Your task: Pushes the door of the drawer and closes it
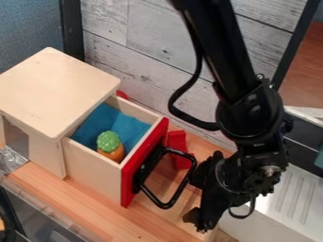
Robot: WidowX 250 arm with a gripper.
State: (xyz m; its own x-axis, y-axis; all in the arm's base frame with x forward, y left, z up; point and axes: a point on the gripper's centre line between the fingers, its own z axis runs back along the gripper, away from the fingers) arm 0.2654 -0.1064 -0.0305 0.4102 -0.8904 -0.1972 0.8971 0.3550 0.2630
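Camera view: drawer open, sticking out of wooden cabinet toward 4 o'clock, its red front and black handle outermost; blue cloth and green-and-orange toy inside. End effector hangs at 5 o'clock over the tabletop, near the handle; can't tell if apart or together.

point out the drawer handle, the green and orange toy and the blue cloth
Drawer handle (191, 177): camera view, on the outer side of its black loop.
Green and orange toy (109, 141): camera view, on its green top.
Blue cloth (130, 129): camera view, on its part behind the toy.
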